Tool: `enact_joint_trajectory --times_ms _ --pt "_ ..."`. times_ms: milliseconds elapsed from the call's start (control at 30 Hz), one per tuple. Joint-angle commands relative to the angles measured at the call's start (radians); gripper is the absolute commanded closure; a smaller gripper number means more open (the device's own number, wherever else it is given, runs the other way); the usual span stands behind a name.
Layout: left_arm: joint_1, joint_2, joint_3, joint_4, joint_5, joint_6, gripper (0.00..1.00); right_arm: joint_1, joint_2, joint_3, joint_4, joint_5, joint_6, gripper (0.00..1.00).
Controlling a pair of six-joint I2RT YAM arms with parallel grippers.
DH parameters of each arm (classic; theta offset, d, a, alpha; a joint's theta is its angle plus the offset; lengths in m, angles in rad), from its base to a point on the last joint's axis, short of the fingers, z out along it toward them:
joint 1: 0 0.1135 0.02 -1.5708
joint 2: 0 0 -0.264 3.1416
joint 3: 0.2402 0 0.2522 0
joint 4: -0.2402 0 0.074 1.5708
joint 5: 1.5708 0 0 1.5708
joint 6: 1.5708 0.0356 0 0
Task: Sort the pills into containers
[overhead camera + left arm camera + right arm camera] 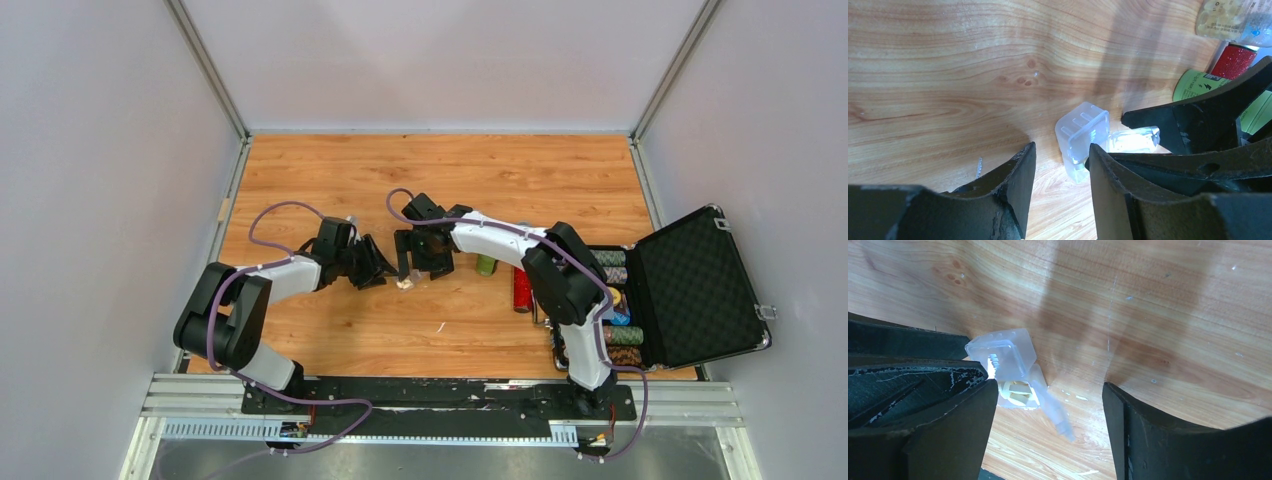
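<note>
From above, the clear box (405,284) is seen near the middle of the tabletop, a little toward the near edge, between the left gripper (378,268) and the right gripper (421,262).

In the left wrist view, the box (1083,132) lies tipped just beyond the spread, empty left gripper (1063,167).

In the right wrist view, the right gripper (1050,395) is held wide and grips nothing. The box (1003,352) appears open, and its pale contents cannot be identified.

The box is probably being readied. Next, it should be steadied upright.
</note>
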Motion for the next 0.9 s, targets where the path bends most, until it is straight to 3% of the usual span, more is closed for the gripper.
enact_joint_trajectory --times_ms 0,333,467,867 --pt "0.003 0.021 0.018 -0.029 -0.010 -0.013 0.49 -0.009 -0.046 -0.010 0.004 -0.013 0.046 0.22" --pt "0.003 0.041 0.020 0.010 -0.004 -0.026 0.54 -0.015 -0.069 -0.032 0.025 -0.063 0.053 0.25" --pt "0.003 0.049 0.019 0.011 -0.005 -0.027 0.57 -0.014 -0.062 -0.030 0.053 -0.120 0.025 0.20" --pt "0.003 0.065 0.022 -0.010 -0.015 -0.027 0.66 -0.012 -0.025 -0.044 0.056 -0.085 0.024 0.23"
